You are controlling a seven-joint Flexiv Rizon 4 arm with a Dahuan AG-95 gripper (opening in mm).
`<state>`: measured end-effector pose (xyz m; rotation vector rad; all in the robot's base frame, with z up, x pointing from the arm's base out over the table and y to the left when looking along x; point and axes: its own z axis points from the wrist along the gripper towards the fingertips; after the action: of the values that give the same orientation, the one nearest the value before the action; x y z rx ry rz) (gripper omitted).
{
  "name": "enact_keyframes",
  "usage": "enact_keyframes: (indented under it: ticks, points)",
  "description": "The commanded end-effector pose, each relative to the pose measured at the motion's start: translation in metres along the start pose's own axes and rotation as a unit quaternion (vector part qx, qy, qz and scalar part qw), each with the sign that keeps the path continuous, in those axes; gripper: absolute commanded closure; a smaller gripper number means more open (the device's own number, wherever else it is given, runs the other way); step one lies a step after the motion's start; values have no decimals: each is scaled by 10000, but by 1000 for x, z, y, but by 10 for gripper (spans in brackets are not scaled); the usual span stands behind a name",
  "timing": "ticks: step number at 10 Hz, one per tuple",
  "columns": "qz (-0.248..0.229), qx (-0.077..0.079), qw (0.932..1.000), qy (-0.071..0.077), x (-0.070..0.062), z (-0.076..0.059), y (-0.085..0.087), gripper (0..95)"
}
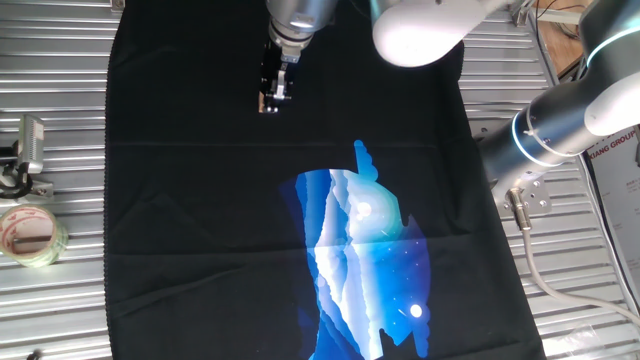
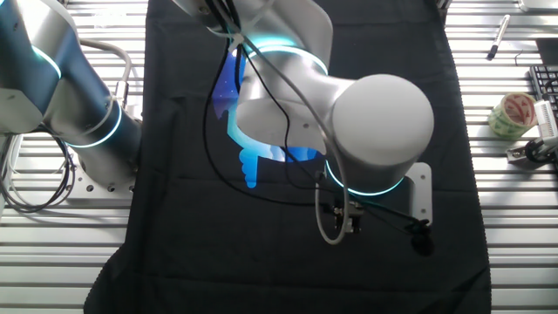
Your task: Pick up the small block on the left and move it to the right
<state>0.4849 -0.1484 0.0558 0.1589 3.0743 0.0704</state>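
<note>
Spread over the ribbed metal table: a black cloth with a blue mountain print. Above its far edge, the white and grey arm, reaching down. Left of the cloth, a roll of clear tape. At the arm's tip, the gripper, fingers drawn close around a tan speck, seemingly the small block, just above the cloth; grip itself impossible to confirm.

"GROUP" (partial) on poster
</note>
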Motion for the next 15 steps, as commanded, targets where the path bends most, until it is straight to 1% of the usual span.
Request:
enact_keyframes:
  ticks: [1,3,4,7,10,12,15]
  points:
    - [6,4,10000,-5,0,1,0,950]
    - [32,3,10000,-9,-1,2,1,950]
    - [64,33,10000,-17,-1,3,5,950]
    - [169,38,9998,-65,-1,7,15,950]
    - [245,46,9997,-67,-2,8,23,950]
    - [348,32,9994,-66,-3,8,32,950]
    - [403,100,9991,-54,-3,7,43,950]
